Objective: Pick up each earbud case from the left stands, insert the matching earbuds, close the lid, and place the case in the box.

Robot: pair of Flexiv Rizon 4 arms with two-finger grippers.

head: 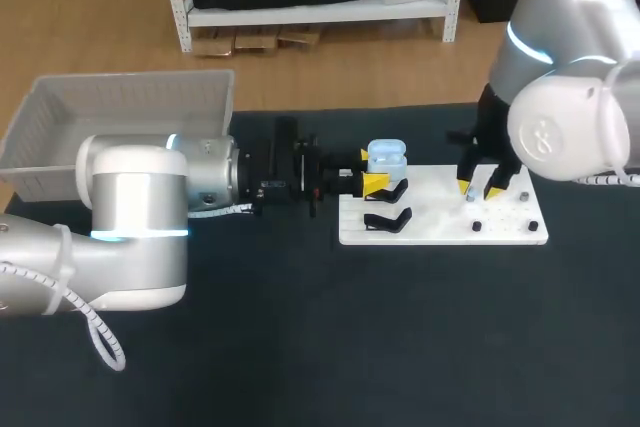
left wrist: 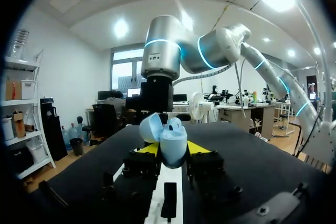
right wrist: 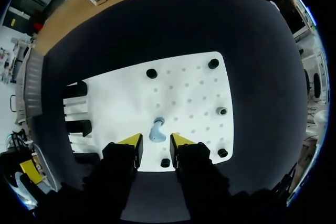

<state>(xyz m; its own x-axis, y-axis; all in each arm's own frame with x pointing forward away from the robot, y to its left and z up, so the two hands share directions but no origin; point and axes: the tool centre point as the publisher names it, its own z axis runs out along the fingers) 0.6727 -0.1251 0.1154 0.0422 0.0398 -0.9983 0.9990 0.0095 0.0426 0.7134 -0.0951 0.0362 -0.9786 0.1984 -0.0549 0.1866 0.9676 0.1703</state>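
A light blue earbud case (head: 387,157) with its lid open is held over the left end of the white board (head: 440,232), and my left gripper (head: 372,180) is shut on it. In the left wrist view the case (left wrist: 174,148) sits between the yellow tips, lid (left wrist: 150,128) tipped back, with one earbud (left wrist: 175,124) showing in it. My right gripper (head: 480,190) hangs over the board's right half. In the right wrist view a light blue earbud (right wrist: 156,130) stands on the board just ahead of the gap of that gripper (right wrist: 156,141). Its fingers stand open, close on either side.
Three black stands (head: 388,192) (head: 388,219) sit empty at the board's left end. Small black pegs (right wrist: 151,73) (right wrist: 213,63) and a pale one (right wrist: 221,111) dot the board. A white bin (head: 120,107) stands at the back left, behind my left arm.
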